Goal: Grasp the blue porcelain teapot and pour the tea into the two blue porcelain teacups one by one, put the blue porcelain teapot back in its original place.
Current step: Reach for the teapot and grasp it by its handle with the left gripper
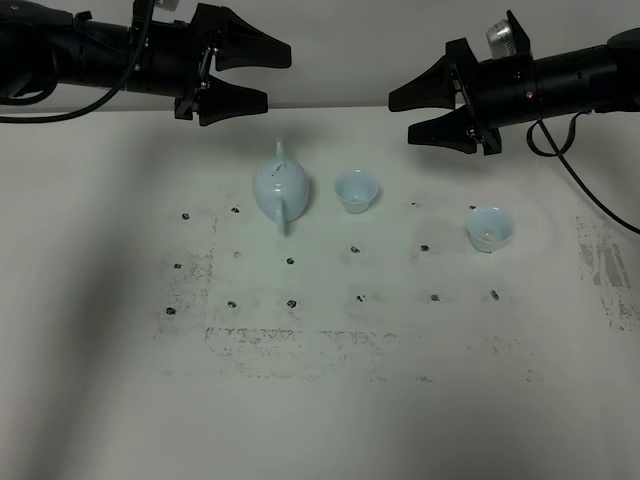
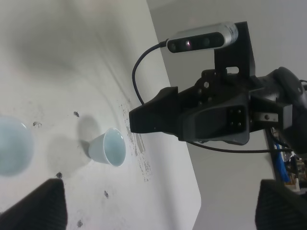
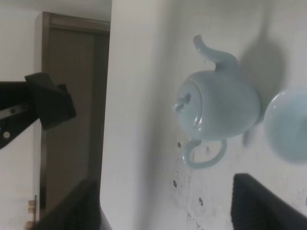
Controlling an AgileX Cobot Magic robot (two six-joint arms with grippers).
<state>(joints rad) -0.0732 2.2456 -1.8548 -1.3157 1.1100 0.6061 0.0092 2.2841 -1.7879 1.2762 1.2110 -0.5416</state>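
The blue porcelain teapot [image 1: 281, 190] [image 3: 218, 103] stands upright on the white table, spout toward the back and handle toward the front. One teacup [image 1: 356, 190] [image 3: 288, 124] sits just right of it, the other teacup [image 1: 489, 228] [image 2: 108, 147] farther right. My left gripper [image 1: 278, 77] [image 2: 160, 191] hovers open and empty above and behind the teapot. Open and empty too, my right gripper [image 1: 400, 118] [image 3: 168, 191] hangs behind the two cups, facing the left one. Neither touches anything.
The white table [image 1: 320, 400] carries scattered dark marks and scuffs. A black cable [image 1: 585, 185] loops down from the right arm at the right side. The right wrist view shows a brown door [image 3: 72, 96] beyond the table's far edge.
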